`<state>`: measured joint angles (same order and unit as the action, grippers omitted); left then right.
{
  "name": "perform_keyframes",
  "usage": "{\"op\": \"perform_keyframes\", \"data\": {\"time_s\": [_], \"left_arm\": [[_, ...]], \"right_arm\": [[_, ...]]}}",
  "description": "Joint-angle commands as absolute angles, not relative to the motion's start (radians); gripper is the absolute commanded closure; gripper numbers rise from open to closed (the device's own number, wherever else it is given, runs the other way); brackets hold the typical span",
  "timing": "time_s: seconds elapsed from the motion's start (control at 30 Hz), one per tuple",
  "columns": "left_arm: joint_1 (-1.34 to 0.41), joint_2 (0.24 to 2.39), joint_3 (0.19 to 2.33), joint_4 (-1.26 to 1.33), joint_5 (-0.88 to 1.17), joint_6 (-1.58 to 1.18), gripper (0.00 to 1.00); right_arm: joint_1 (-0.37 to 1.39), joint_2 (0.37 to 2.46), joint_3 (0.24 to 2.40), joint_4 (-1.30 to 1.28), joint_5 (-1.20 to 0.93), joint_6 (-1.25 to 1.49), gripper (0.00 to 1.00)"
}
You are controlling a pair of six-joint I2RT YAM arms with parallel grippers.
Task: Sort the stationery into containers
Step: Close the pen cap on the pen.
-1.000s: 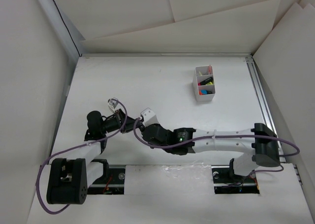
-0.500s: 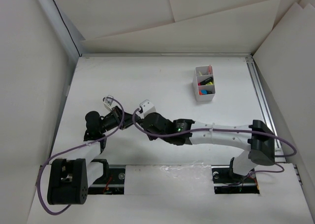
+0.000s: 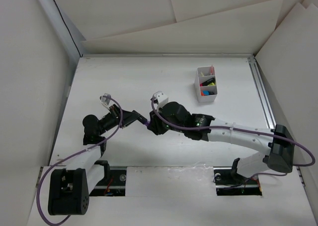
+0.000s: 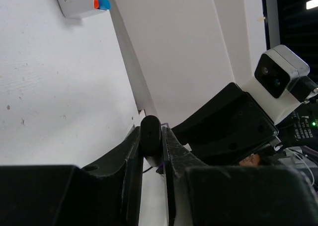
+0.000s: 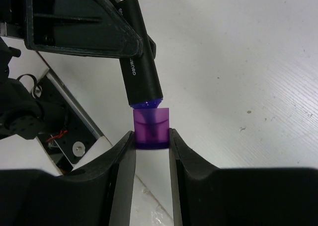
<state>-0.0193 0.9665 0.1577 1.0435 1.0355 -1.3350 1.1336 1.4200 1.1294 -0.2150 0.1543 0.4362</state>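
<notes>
Capping step, centre frame: left hand (image 4: pixel 150 139) clamped on black-barrelled highlighter (image 5: pixel 140 62), right hand (image 5: pixel 151 141) clamped on translucent purple plastic cap (image 5: pixel 151 129). Next: press cap home axially.

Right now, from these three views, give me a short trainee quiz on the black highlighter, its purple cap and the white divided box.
1. True or false: the right gripper is shut on the translucent purple cap.
2. Which gripper clamps the black highlighter barrel? A) left B) right C) neither
3. Fill in: in the top view, the small white plastic box with dividers stands on the ____ arm's side.

Key:
1. True.
2. A, the left gripper.
3. Right.
</notes>
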Motion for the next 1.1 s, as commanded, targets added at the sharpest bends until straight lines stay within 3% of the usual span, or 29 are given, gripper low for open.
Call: {"op": "perform_keyframes", "data": {"time_s": [0.0,0.2,0.5,0.63,0.8,1.07], "left_arm": [[-0.061,0.931,0.118,0.997,1.287,-1.310,1.00],[-0.061,0.920,0.118,0.979,1.298,-1.310,1.00],[-0.061,0.939,0.127,0.968,1.325,-1.344,1.00],[-0.061,0.930,0.149,0.957,1.325,-1.353,1.00],[-0.061,0.920,0.140,0.957,1.325,-1.353,1.00],[-0.061,0.900,0.150,0.927,1.335,-1.342,1.00]], "right_arm": [[1.085,1.420,1.242,0.245,0.207,0.384,0.89],[1.103,1.491,1.308,0.255,0.207,0.240,0.89],[1.213,1.545,1.362,0.242,0.443,0.015,0.88],[1.236,1.565,1.349,0.316,0.526,-0.015,0.89],[1.269,1.565,1.293,0.599,0.615,-0.136,0.89],[1.269,1.592,1.315,0.620,0.615,-0.141,0.89]]}}
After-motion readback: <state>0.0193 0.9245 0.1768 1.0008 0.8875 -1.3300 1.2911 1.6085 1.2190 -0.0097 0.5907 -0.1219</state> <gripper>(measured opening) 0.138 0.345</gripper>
